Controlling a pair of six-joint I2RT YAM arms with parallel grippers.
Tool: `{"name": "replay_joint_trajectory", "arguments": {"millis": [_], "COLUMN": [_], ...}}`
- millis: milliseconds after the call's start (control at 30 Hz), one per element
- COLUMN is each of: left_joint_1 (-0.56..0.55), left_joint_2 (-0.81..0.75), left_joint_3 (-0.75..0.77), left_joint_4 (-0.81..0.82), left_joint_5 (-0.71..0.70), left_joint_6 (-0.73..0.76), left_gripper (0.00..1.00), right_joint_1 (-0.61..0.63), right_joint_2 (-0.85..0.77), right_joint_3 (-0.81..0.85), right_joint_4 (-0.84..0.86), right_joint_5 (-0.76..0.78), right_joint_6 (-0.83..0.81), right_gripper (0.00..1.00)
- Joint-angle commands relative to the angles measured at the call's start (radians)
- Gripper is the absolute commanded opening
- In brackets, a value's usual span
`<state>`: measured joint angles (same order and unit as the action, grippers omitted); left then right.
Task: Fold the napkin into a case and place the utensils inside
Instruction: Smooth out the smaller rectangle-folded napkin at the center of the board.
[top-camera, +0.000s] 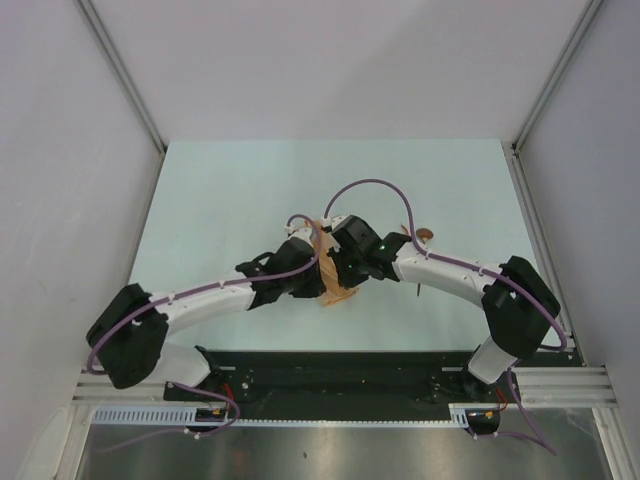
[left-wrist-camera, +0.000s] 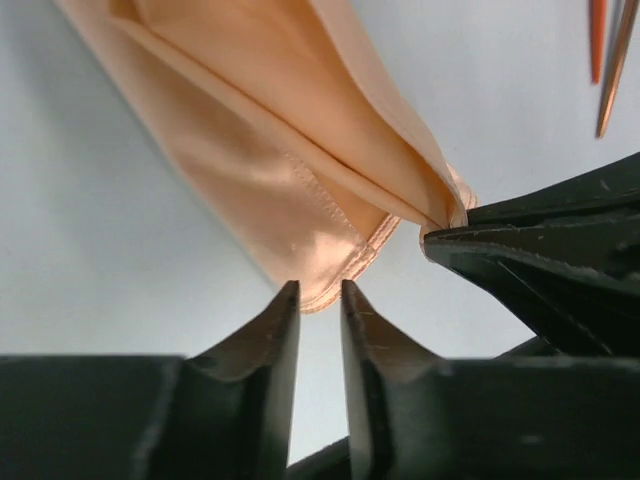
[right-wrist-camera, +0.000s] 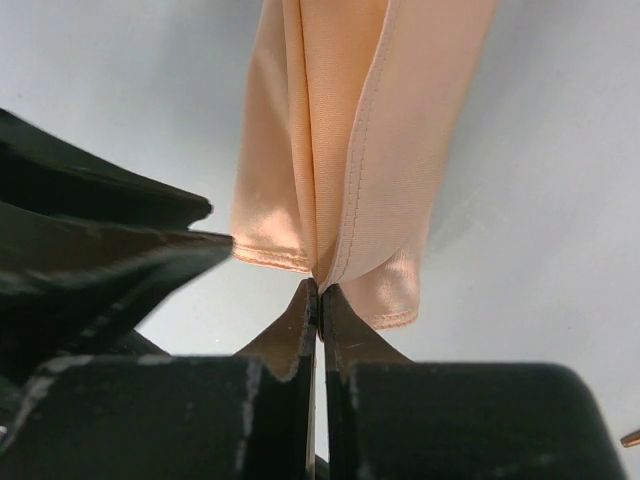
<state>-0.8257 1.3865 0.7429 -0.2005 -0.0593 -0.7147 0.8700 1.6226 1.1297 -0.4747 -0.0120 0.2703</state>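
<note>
The peach napkin (left-wrist-camera: 300, 180), already folded into a long narrow strip of several layers, lies on the pale bench (left-wrist-camera: 90, 250) with its near end caught where two robot arms meet. The right tool (right-wrist-camera: 318, 290) is closed tight on the folded edge at that end. Its tips pinch the layers beside the stitched hem, and the strip runs straight away from it. The left tool (left-wrist-camera: 318, 292) has its jaws slightly parted with nothing clamped between them. The hem of the napkin's end lies just at its tips, and the right tool's grip is close to its right. The two wooden utensils (left-wrist-camera: 597, 40) rest on the bench well beyond the left tool and to its right, apart from the cloth. The step in hand appears to be finishing the fold that makes the case. It would likely go best if the right tool held the layers together and low to the bench while the left tool took the loose hem squarely. Both should move evenly, so the seams do not slip and the pocket can take the utensils.
</note>
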Motion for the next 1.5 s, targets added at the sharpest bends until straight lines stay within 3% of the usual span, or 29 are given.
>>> {"name": "replay_joint_trajectory", "arguments": {"millis": [0, 167, 367, 567, 733, 900, 1300, 1467], "left_joint_1": [0.026, 0.126, 0.143, 0.137, 0.105, 0.089, 0.095, 0.105], "left_joint_2": [-0.086, 0.0, 0.092, 0.158, 0.152, 0.227, 0.102, 0.101], "left_joint_3": [-0.025, -0.007, 0.033, 0.042, 0.068, 0.141, 0.141, 0.13], "left_joint_4": [-0.054, -0.111, -0.122, 0.008, 0.036, -0.002, -0.157, -0.133], "left_joint_5": [-0.03, 0.102, 0.105, 0.219, 0.208, 0.237, 0.164, 0.183], "left_joint_6": [-0.095, -0.146, -0.144, -0.161, -0.172, -0.155, -0.068, -0.077], "left_gripper": [0.18, 0.0, 0.0, 0.0, 0.0, 0.0, 0.01, 0.01], "right_joint_1": [-0.002, 0.003, 0.006, 0.017, 0.032, 0.032, 0.029, 0.027], "right_joint_2": [-0.049, -0.062, -0.063, -0.046, -0.029, -0.02, -0.015, -0.021], "right_joint_3": [-0.002, -0.004, 0.008, 0.004, 0.01, 0.012, 0.019, 0.021], "right_joint_4": [0.022, 0.024, 0.019, 0.027, 0.028, 0.033, 0.022, 0.015], "right_joint_5": [-0.019, -0.022, -0.02, -0.028, -0.026, -0.028, -0.026, -0.023], "right_joint_6": [0.012, 0.012, 0.007, 0.009, 0.01, 0.012, 0.014, 0.012], "right_gripper": [0.0, 0.0, 0.0, 0.0, 0.0, 0.0, 0.0, 0.0]}}
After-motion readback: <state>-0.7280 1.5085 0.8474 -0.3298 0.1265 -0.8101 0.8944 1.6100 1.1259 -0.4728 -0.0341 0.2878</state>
